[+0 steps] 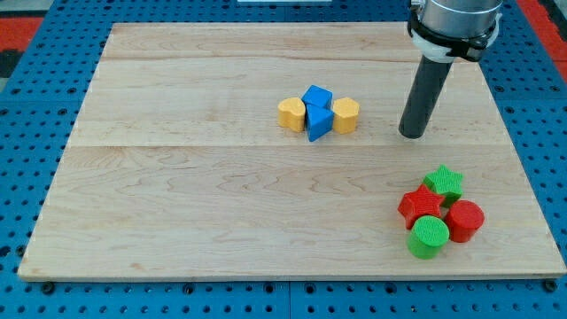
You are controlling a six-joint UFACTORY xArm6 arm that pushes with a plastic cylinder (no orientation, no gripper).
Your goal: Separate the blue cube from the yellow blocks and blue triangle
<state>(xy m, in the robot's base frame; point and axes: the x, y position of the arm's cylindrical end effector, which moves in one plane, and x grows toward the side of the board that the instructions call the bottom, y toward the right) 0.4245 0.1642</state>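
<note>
A blue cube [316, 96] sits near the middle of the wooden board [177, 195], at the back of a tight cluster. A blue triangle [318, 122] lies just below it, touching it. A yellow block [291, 114] touches the cluster on the view's left and another yellow block [345, 115] on the view's right. My tip [412, 135] rests on the board to the right of the cluster, a short gap from the right yellow block, touching no block.
A second cluster lies at the view's lower right: a green star [443, 182], a red star [419, 206], a red cylinder [464, 220] and a green cylinder [428, 237]. A blue pegboard [27, 133] surrounds the board.
</note>
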